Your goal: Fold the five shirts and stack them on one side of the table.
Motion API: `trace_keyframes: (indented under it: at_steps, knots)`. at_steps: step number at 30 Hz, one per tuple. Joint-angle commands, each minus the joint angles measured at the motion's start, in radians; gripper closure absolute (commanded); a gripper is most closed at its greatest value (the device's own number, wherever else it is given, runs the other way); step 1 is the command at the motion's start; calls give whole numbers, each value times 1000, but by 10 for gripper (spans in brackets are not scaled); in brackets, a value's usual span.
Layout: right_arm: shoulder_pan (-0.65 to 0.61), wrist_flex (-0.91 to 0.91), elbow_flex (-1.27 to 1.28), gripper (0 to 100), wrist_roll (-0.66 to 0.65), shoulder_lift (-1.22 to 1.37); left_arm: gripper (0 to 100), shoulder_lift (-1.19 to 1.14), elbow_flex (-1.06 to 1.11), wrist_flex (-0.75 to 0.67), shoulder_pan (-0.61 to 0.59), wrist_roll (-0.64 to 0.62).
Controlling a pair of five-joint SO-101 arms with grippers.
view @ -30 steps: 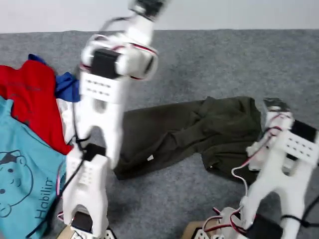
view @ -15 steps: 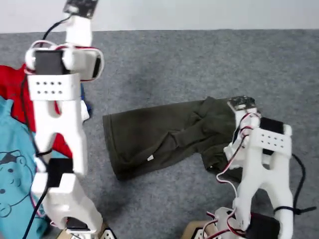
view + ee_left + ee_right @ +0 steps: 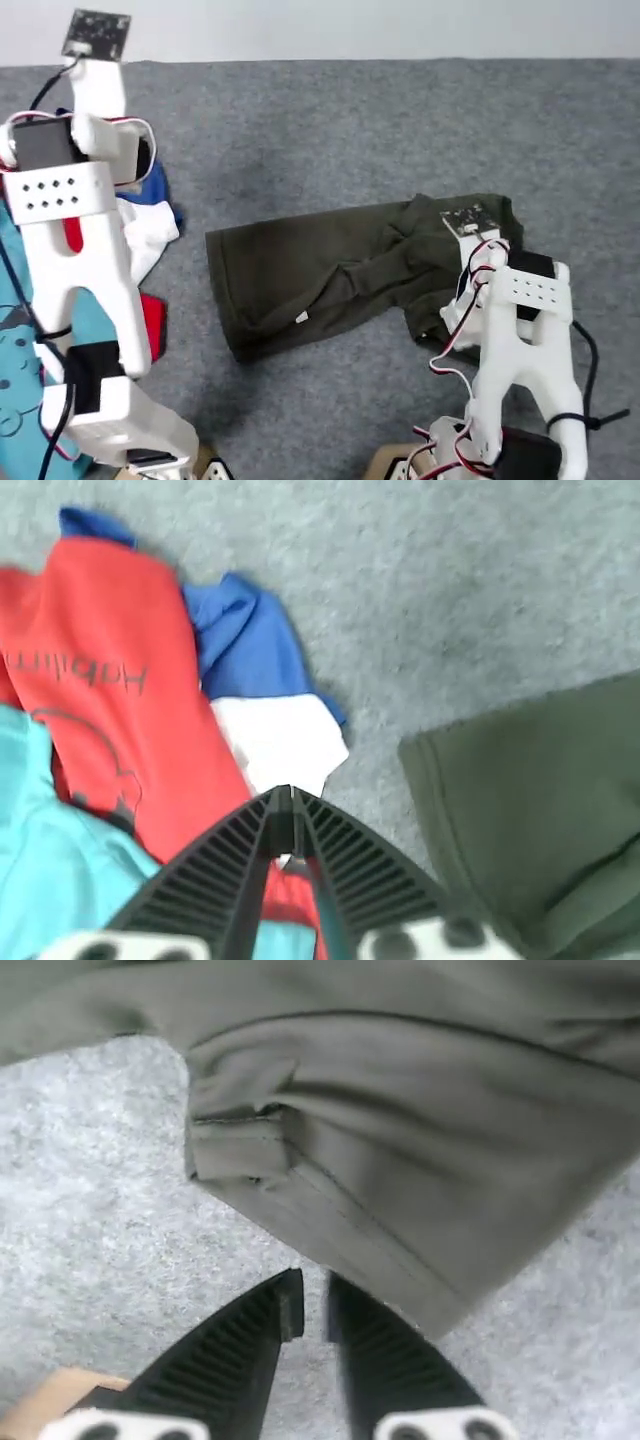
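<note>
An olive-green shirt point(image 3: 330, 275) lies crumpled across the middle of the grey table. A pile of shirts lies at the left: red point(image 3: 110, 710), blue point(image 3: 245, 650), white point(image 3: 280, 735) and teal point(image 3: 40, 830). My left arm point(image 3: 70, 200) stands over this pile. In its wrist view the left gripper point(image 3: 291, 805) is shut with nothing in it, hanging above the white and red cloth. My right arm point(image 3: 520, 300) is over the olive shirt's right end. The right gripper point(image 3: 312, 1305) shows a narrow gap between its fingers, over bare table just beside the olive hem point(image 3: 330, 1210).
The grey carpet-like table top point(image 3: 380, 130) stretches bare behind the olive shirt. The arm bases stand at the near edge point(image 3: 440, 460). A white wall runs along the far edge.
My left arm swung left, away from the olive shirt's left end, to over the shirt pile. My right arm shifted left and onto the olive shirt's right end.
</note>
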State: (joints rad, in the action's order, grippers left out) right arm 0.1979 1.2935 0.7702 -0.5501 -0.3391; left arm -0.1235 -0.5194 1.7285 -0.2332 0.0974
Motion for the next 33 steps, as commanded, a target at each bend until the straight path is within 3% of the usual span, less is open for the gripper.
trace_keyframes:
  at_steps: [1, 9, 22, 25, 30, 33]
  knots:
    - [15, 5, -6, 850, -75, -1, 998, 57, 24, 25, -26, 2]
    - [18, -87, -5, 835, -203, 42, 998, 63, 44, 25, -25, 3]
    - [13, -183, -51, 836, -213, 305, 998, 63, 44, 26, -25, -3]
    - [18, -176, -51, 840, -285, 337, 998, 63, 44, 26, -25, -5]
    - [58, -176, -54, 984, -391, 357, 998, 63, 44, 26, -23, -5]
    - [101, -174, -54, 986, -453, 357, 998, 63, 44, 26, -25, -5]
